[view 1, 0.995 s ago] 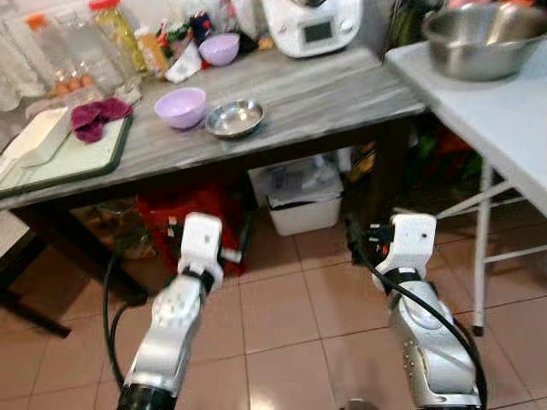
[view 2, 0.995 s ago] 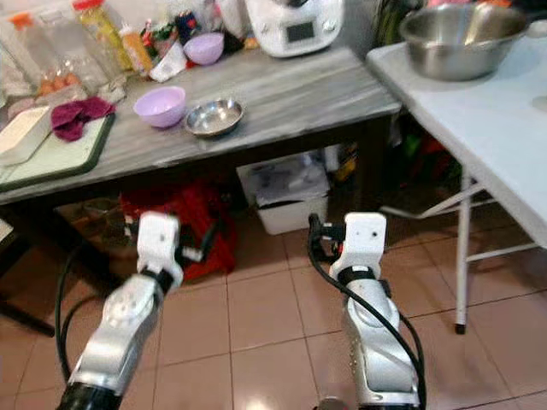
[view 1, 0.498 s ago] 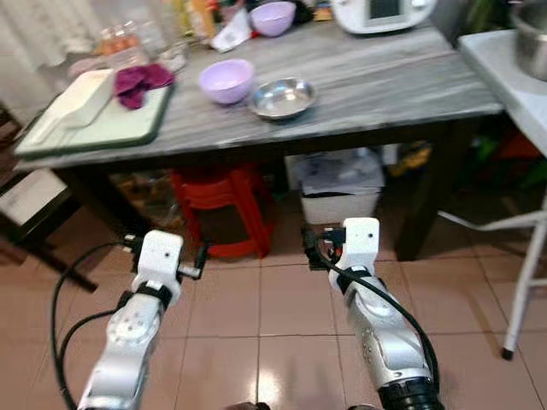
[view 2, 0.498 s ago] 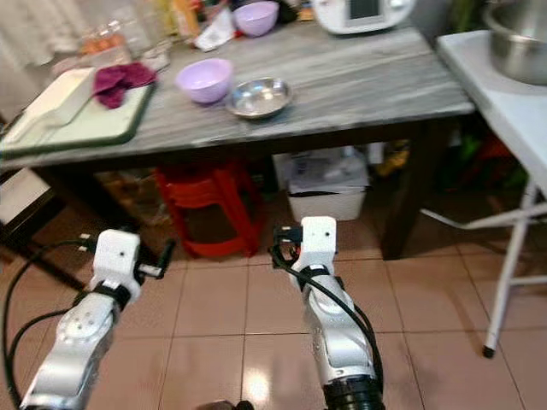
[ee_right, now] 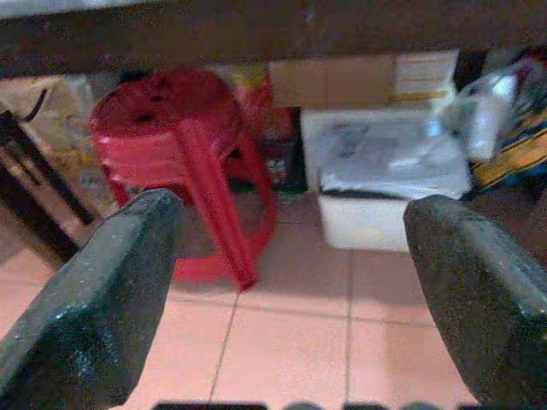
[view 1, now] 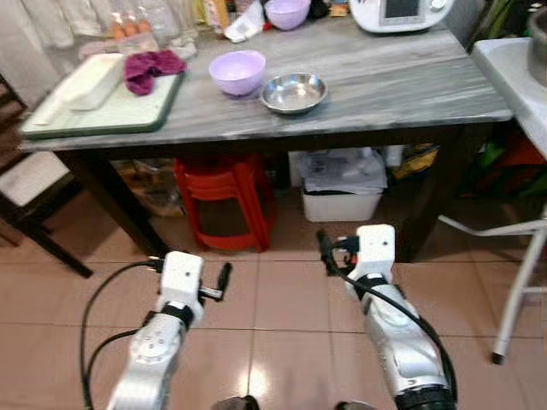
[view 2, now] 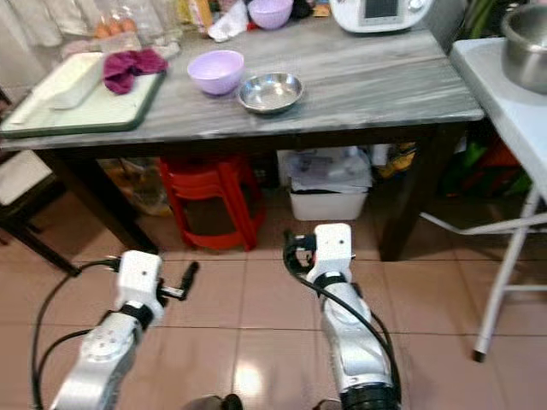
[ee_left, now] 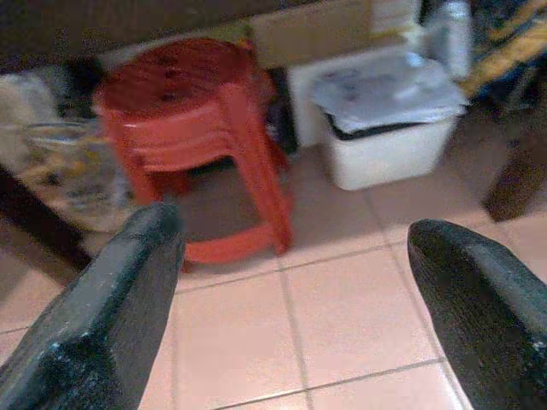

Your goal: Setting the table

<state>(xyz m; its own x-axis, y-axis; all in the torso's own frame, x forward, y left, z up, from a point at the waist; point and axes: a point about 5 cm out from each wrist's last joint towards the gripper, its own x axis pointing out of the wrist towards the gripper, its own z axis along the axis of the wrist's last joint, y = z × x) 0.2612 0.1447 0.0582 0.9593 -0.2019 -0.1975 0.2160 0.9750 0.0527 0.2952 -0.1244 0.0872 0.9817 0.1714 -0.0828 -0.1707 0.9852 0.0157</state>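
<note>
A grey wood-grain worktop (view 1: 385, 81) stands ahead of the robot. On it a lilac bowl (view 1: 237, 72) sits just beside a shallow steel bowl (view 1: 293, 92), the two near the front edge. A second lilac bowl (view 1: 287, 12) stands farther back, near a white kitchen appliance (view 1: 402, 12). Toward the robot's left lies a green-rimmed tray (view 1: 102, 109) carrying a white rectangular dish (view 1: 88, 79) and a crumpled magenta cloth (view 1: 150, 67). Under the worktop are stacked red plastic stools (view 1: 224, 198) and a white lidded bin (view 1: 342, 184) on the tiled floor (view 1: 273, 316). The left gripper (ee_left: 291, 299) and the right gripper (ee_right: 295, 295) both hang at about table-top height in front of the worktop, each with its fingers spread wide apart and holding nothing.
</note>
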